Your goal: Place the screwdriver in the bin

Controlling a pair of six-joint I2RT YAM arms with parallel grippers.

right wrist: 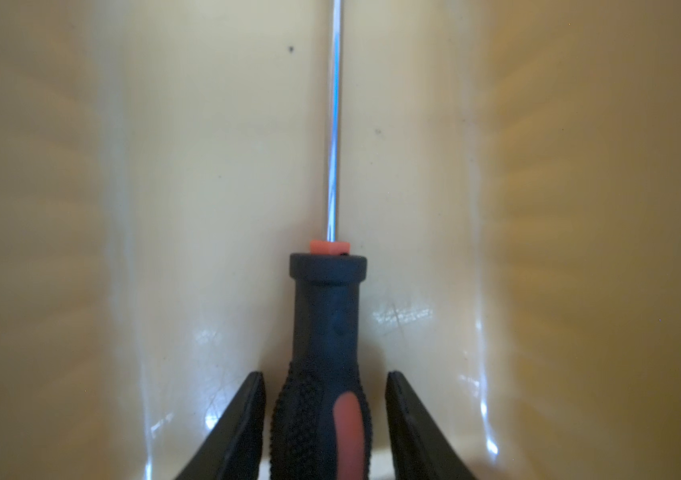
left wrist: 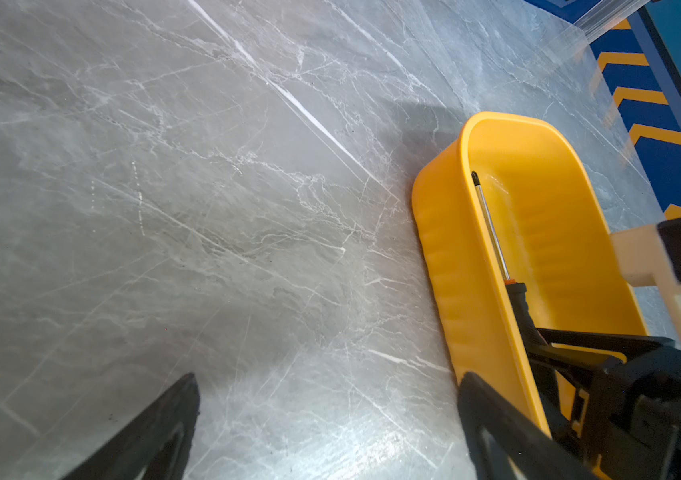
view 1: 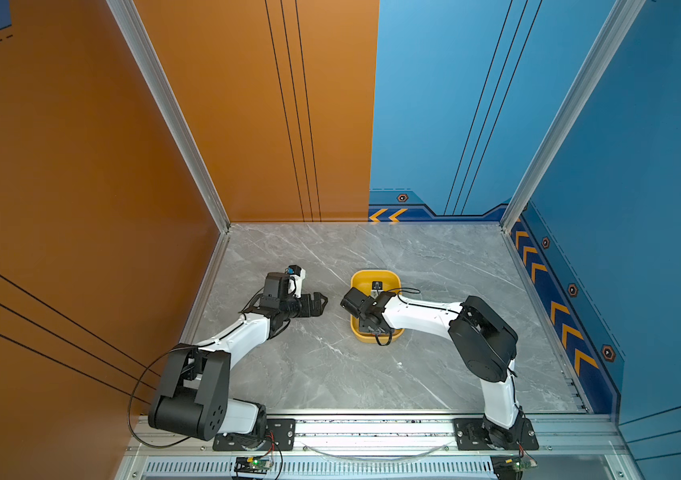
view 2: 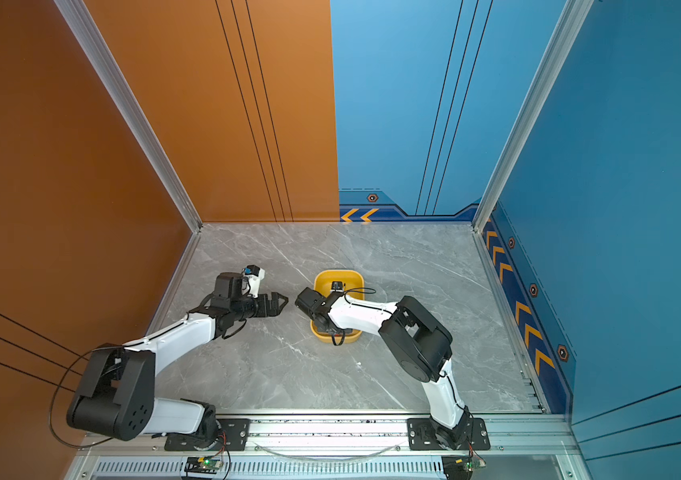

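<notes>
- Screwdriver, slim, with a thin bright metal shaft and a black rubbery handle with orange accents, is lying inside the shallow yellow plastic bin with rounded corners. The bin is sitting on the grey marbled worktop, just right of the middle of the frame in the top left view and at the middle in the top right view.
- Right end effector is reaching down into the lower end of the bin as a top view shows it. Its black fingers are standing apart on either side of the handle, with a sliver of yellow showing on each side, so they are flanking the handle and not clamping it.
- That low, centred placing is likely serving to set the tool along the bin's middle, clear of both side walls, rather than drop it.
- Left end effector is hovering left of the bin, near it but apart. Its fingers are spread wide and holding nothing, presumably so as not to crowd the bin.
- Long axis of the screwdriver is running parallel to the bin's longer sides. The tip is pointing toward the bin's upper end in the top-view frame, away from the arm bases, and the handle is lying toward the lower end.
- Whether the tip is touching the bin's floor I cannot tell.
</notes>
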